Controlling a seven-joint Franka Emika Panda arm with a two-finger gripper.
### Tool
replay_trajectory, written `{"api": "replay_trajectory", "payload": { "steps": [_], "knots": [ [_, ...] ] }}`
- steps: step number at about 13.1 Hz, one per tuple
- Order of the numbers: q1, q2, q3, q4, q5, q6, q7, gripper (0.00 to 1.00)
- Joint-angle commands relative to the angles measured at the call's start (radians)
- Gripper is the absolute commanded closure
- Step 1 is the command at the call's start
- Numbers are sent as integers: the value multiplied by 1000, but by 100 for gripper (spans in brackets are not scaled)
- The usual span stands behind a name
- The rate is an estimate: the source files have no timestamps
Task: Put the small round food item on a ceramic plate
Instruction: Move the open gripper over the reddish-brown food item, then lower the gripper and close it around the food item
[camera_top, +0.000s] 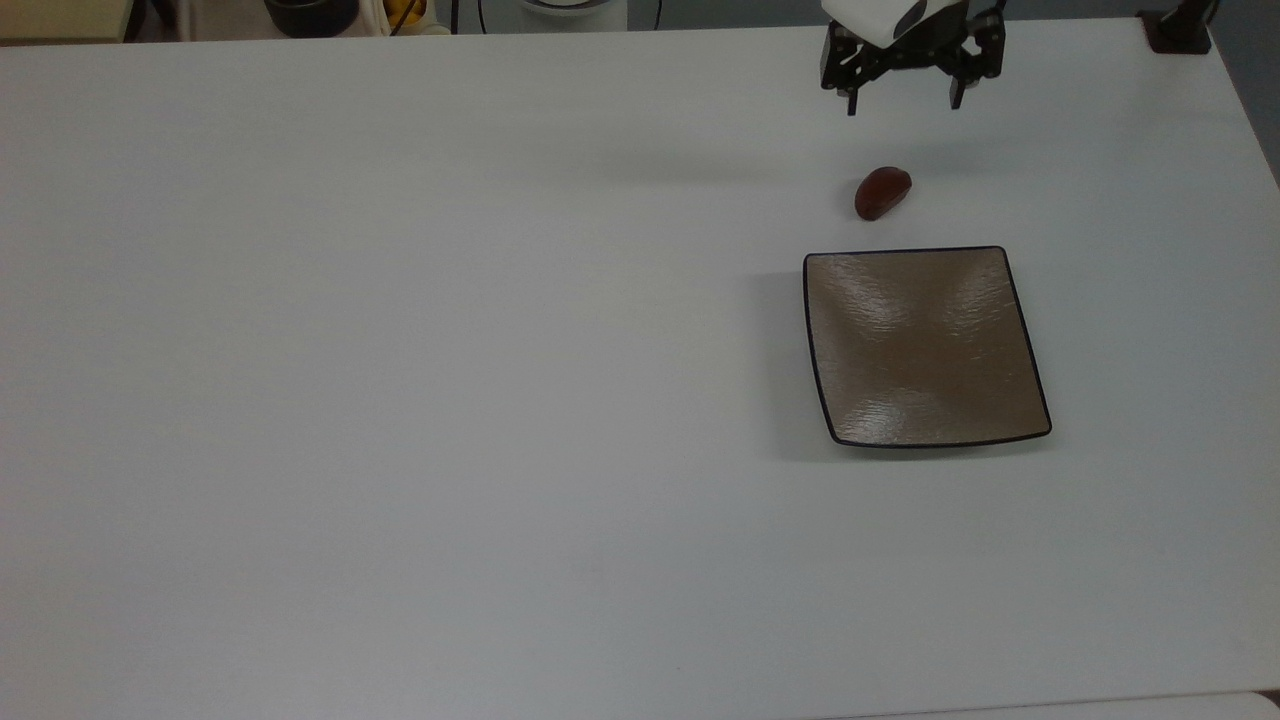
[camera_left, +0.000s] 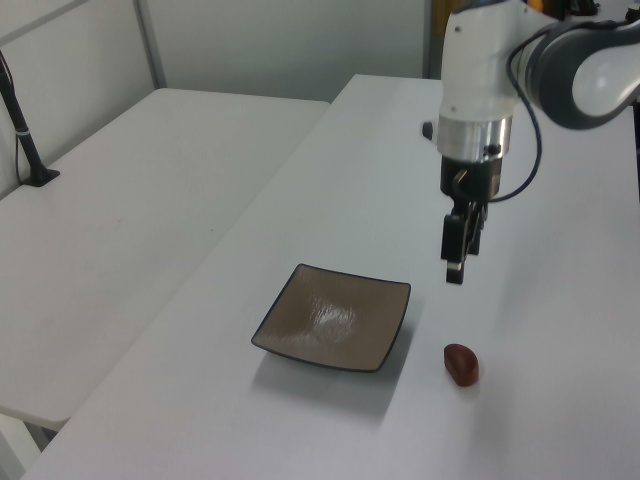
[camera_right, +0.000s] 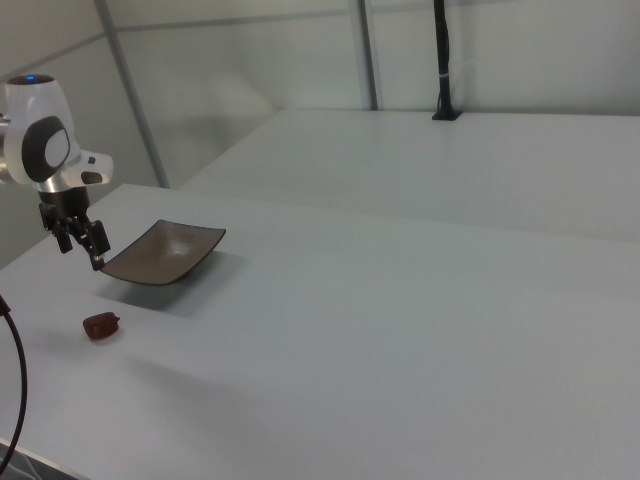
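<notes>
Approach step: the claw (camera_top: 902, 100), fingers spread and empty, hovers above the table (camera_top: 400, 400) near the bean (camera_top: 882, 192), which lies at the plate's (camera_top: 925, 345) 12 o'clock in the top view; next, descend and grip.

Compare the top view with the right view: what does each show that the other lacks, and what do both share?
Top view alone: the spread between the open jaws of the black two-finger gripper, and dark containers beyond the table's far edge.
Right view alone: a second white table behind, bearing a black pole.
Both: the small glossy reddish-brown bean-shaped food item lying on the table beside the empty square tan-brown ceramic plate.
</notes>
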Motion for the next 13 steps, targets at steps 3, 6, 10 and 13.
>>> {"api": "replay_trajectory", "payload": {
  "steps": [3,6,10,13],
  "knots": [
    [41,82,0,-11,-24,110,307,0],
    [61,148,0,-11,-68,156,339,0],
    [84,230,0,-9,-128,173,367,0],
    [110,286,0,-8,-177,216,407,0]
  ]
}}
